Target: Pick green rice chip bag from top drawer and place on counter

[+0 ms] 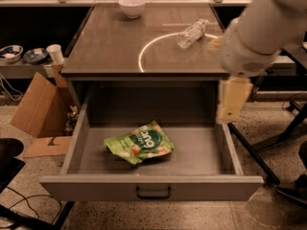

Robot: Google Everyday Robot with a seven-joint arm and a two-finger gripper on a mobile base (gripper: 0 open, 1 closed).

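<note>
Green bag (139,143) in drawer (96,188) (claw (231,104) right)
</note>
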